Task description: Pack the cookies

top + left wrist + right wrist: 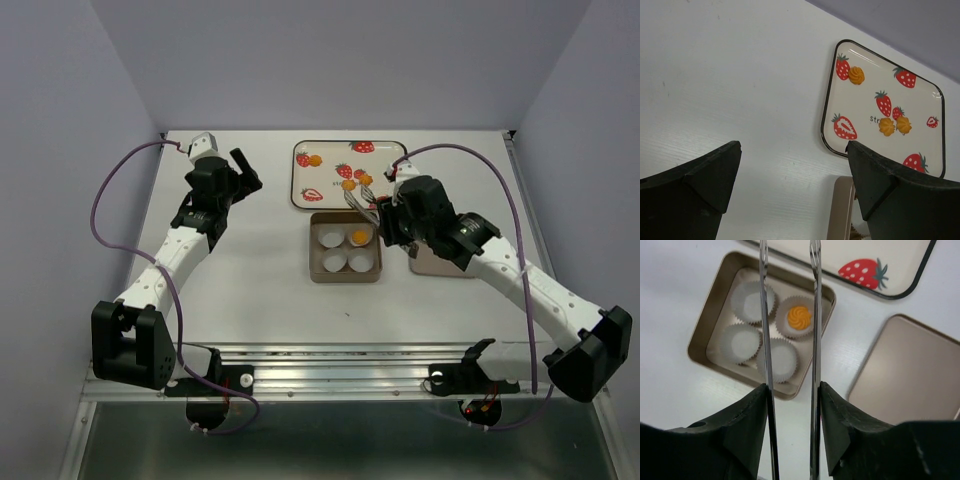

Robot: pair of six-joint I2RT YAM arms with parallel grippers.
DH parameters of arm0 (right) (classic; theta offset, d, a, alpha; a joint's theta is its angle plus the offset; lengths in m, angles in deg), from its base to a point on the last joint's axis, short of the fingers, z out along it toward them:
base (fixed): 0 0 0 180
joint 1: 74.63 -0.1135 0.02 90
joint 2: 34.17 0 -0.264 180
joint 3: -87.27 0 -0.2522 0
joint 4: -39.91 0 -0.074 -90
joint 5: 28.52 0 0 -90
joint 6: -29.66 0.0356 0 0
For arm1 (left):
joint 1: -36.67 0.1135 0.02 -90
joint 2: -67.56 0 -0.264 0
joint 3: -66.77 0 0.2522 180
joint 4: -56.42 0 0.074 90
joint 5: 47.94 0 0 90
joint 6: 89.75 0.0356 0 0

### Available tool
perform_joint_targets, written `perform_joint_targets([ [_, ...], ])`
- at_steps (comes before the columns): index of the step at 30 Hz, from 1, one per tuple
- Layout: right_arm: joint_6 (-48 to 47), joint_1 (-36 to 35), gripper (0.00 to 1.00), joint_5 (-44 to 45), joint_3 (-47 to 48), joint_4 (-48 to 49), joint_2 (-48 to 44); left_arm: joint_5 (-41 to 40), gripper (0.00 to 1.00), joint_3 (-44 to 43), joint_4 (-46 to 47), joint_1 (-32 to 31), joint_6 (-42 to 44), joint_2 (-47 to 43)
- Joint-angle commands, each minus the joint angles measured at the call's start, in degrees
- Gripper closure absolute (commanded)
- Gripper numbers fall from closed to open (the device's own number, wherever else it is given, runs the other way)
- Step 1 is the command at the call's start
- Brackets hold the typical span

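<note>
At the middle of the white worktop [250, 290], the right claw [791, 392] is clamped on thin metal tongs [814, 315]. The two blades stand a little apart and reach forward over the shallow gold rectangular tin [704, 335]. Their tips leave the wrist view, so I cannot tell whether anything sits between them.

One of the small round orange-yellow cookies [799, 317] rests in the far-right one of four white fluted paper cups [741, 342] inside the tin. The other three lie on the cream strawberry-printed tray [862, 100], two side by side near its middle and one alone towards a far corner. The flat gold lid [910, 370] lies just beside the tin. The left claw [793, 147] hangs wide open near the tray, holding nothing.

The step in hand looks like fetching the next cookie. The lone one is probably the easier pick, since the blades can straddle it without nudging a neighbour. The tips should come down level with the tray and squeeze only lightly, as the pieces look crumbly. After a straight lift, the release is best made low over an empty cup, because the light paper may tip or slide.
</note>
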Motion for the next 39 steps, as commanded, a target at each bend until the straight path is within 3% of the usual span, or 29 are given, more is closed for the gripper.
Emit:
perform_joint_targets([
  [1,1.0,0.5,0.50,9.5,6.1,5.2,5.6,-0.7,0.01,-0.4,1.4,-0.3,1.4,-2.0],
  [7,-1.3,7.7,0.50,7.1,12.2,7.2,15.3,-1.1,0.01,-0.5,1.5,-0.3,1.1,-1.5],
  [16,-4.2,12.7,0.49,2.4,15.0,7.5,24.3,-1.8,0.01,-1.8,1.1,-0.3,1.5,0.1],
  [39,-5.9,13.8,0.43,2.4,21.8,7.5,37.1,-3.2,0.01,-6.9,-1.3,0.1,2.6,5.2],
])
